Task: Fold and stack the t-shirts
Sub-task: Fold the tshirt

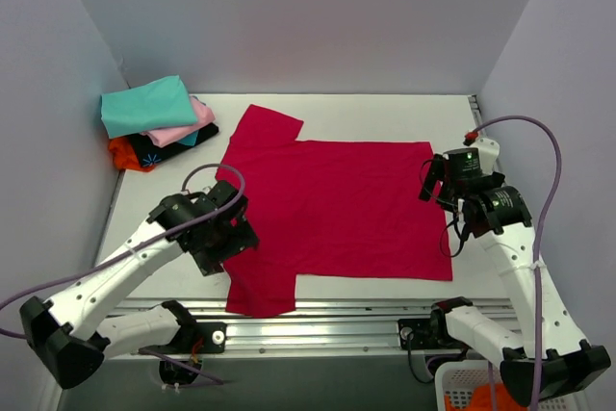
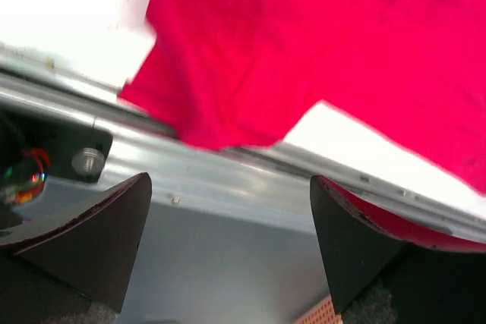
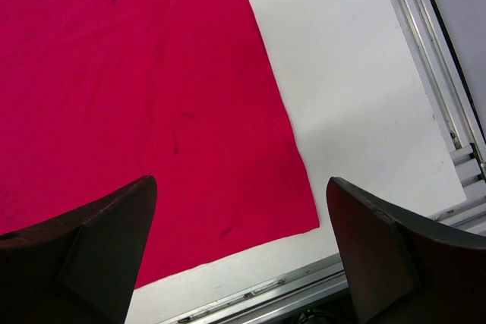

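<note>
Shirts, count: five on the table, one spread out and four folded.
Spread shirt: the crimson t-shirt [image 1: 337, 209] lies flat across the middle of the table [image 1: 385, 113], collar end to the left and hem to the right.
Folded pile: in the far left corner, teal shirt [image 1: 144, 105] on top, then pink shirt [image 1: 183, 130], black shirt [image 1: 159, 151] and orange shirt [image 1: 125, 154] showing beneath.
Sleeves: two, the far one pointing to the back wall and the near one reaching the metal rail [image 1: 337, 310] at the table's front edge.
Left gripper [image 1: 231, 238]: fingers spread wide with nothing between them, above the near sleeve and rail.
Right gripper [image 1: 431, 183]: fingers likewise parted and empty, above the hem's edge.
Edges: the hem runs straight, and its near corner lies flat.
Open room: bare table behind the shirt, right of the hem, and a narrow gap between pile and far sleeve.
</note>
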`<state>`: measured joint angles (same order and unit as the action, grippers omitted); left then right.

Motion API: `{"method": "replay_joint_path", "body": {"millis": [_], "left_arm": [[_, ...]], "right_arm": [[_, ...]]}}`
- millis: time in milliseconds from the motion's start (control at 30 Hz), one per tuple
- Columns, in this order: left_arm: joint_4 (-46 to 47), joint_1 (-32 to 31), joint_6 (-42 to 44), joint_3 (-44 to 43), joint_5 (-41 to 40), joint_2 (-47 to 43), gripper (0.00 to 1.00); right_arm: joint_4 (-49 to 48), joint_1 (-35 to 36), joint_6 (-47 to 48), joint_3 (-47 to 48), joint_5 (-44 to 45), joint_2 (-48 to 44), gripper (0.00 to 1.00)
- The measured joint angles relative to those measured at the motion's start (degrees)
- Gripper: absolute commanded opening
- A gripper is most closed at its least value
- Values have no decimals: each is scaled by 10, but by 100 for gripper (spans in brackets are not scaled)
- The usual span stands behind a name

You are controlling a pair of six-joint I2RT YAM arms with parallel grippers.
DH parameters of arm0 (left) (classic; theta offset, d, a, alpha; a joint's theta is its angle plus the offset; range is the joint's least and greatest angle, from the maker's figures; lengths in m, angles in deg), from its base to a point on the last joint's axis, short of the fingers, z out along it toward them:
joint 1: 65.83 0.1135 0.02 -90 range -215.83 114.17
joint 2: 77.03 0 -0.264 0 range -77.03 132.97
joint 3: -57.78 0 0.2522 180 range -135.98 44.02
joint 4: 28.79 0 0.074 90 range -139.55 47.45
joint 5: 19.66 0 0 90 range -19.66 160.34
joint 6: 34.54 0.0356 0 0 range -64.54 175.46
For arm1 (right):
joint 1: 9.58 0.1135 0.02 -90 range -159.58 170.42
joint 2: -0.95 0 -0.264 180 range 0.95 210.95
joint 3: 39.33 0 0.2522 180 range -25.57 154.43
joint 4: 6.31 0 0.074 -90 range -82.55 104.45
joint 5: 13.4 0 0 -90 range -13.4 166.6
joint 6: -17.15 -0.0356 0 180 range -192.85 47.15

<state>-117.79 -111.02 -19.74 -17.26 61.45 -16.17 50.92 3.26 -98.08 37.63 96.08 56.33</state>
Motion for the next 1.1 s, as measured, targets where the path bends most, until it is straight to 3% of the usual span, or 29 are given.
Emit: {"method": "replay_joint_path", "body": {"millis": [100,167,200,233,267,300,333,367,467,733,1100], "left_arm": [[44,66,57,-17,1,80,98],[88,106,95,-35,4,159,89],[110,122,113,-50,8,206,87],[131,134,132,-67,9,249,85],[149,145,153,-94,9,296,80],[156,153,172,-123,10,336,74],[159,158,189,-161,9,375,67],[170,163,207,-198,9,410,44],[181,176,253,-313,8,501,30],[192,231,313,-505,34,652,22],[181,293,341,-600,85,761,12]], "right_arm": [[-4,0,0,8,0,24,83],[-17,0,1,18,0,50,67],[-26,0,3,25,-1,65,41],[-39,0,8,31,-1,83,28],[-49,0,9,37,-3,99,9],[-58,0,11,44,-4,115,0],[-70,0,11,49,-5,132,0],[-81,-1,9,55,-5,152,0],[-114,-5,12,74,-10,216,0],[-181,-33,16,154,-44,412,0],[-203,-69,16,302,-91,669,0]]}}
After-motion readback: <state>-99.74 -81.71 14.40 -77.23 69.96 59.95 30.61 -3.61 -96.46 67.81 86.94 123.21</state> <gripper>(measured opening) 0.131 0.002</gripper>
